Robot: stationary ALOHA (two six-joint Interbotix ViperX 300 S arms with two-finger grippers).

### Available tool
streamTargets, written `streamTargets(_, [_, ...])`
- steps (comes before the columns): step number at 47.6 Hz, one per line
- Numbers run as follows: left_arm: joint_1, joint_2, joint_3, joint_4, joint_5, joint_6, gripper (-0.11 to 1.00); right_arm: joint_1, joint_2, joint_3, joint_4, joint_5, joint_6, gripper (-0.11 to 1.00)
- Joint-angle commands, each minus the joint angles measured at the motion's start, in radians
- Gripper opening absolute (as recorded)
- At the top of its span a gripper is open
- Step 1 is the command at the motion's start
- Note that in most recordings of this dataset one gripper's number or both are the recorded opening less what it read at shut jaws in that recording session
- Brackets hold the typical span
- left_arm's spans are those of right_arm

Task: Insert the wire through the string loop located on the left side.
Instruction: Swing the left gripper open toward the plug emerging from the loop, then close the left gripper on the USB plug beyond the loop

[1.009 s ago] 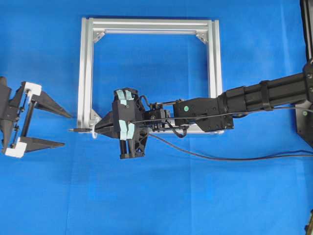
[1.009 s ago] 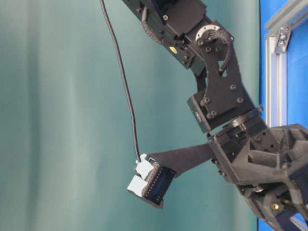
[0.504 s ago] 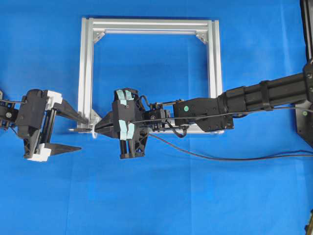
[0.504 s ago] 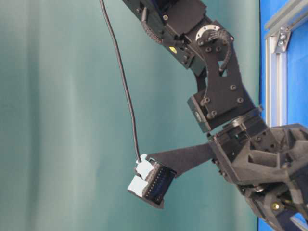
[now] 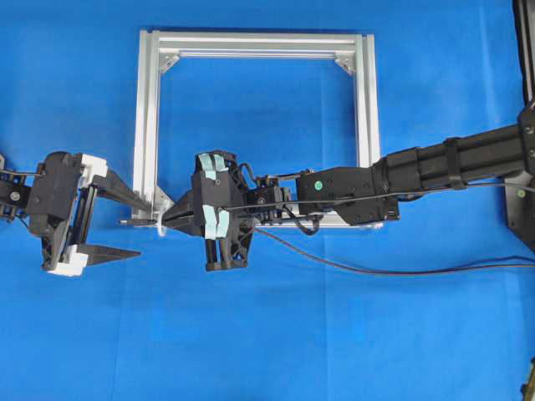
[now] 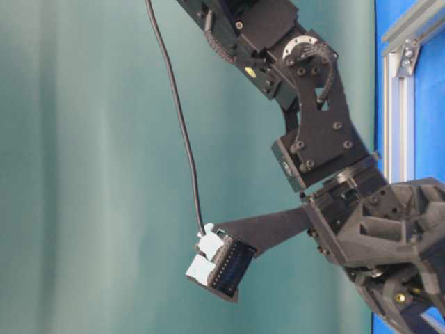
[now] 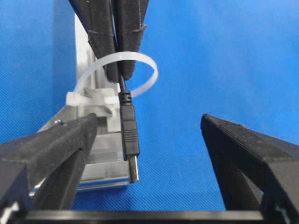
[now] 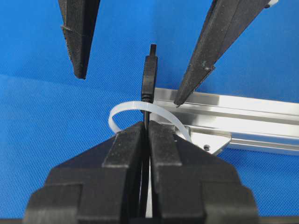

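Observation:
The wire's dark plug (image 7: 130, 135) pokes out through the whitish string loop (image 7: 150, 70), which is tied to the lower left corner of the silver frame (image 5: 146, 125). My right gripper (image 8: 145, 128) is shut on the wire just behind the loop (image 8: 117, 112), with the plug (image 8: 149, 77) beyond it. In the overhead view the right gripper (image 5: 167, 219) points left at that corner. The rest of the wire (image 5: 334, 263) trails right over the blue mat. My left gripper (image 7: 149, 123) is open, its fingers on either side of the plug without touching it. From overhead, the left gripper (image 5: 142, 227) faces the plug (image 5: 134, 222).
The square aluminium frame lies flat on the blue mat, with its bottom rail (image 8: 243, 116) running right from the loop's corner. The right arm (image 5: 435, 167) reaches across that rail. The table-level view shows mostly the right arm (image 6: 320, 139) against a green backdrop.
The left gripper has moved right from the mat's left edge up to the frame's lower left corner, straddling the plug. The right gripper and wire have stayed put.

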Motion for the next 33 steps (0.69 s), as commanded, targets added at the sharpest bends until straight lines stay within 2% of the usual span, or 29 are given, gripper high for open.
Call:
streamTargets(1, [0.003,-0.006,-0.012,0.002,-0.011,0.002,0.89,0.002,-0.02,-0.014,0.0,-0.005,0.002,0.0])
streamTargets(16, [0.006,-0.006,-0.012,0.002,-0.011,0.003,0.88,0.002,-0.02,-0.012,0.0,-0.003,0.002,0.0])
streamTargets(22, [0.017,-0.006,-0.012,0.002,-0.006,0.0,0.84,0.002,-0.02,-0.014,0.002,-0.003,0.002,0.0])
streamTargets(26, [0.02,-0.006,-0.015,0.002,-0.002,0.0,0.69,0.0,-0.02,-0.014,0.0,-0.003,0.002,0.0])
streamTargets(33, [0.037,-0.008,-0.014,0.002,0.005,0.0,0.24,0.002,-0.02,-0.014,0.0,-0.003,0.002,0.0])
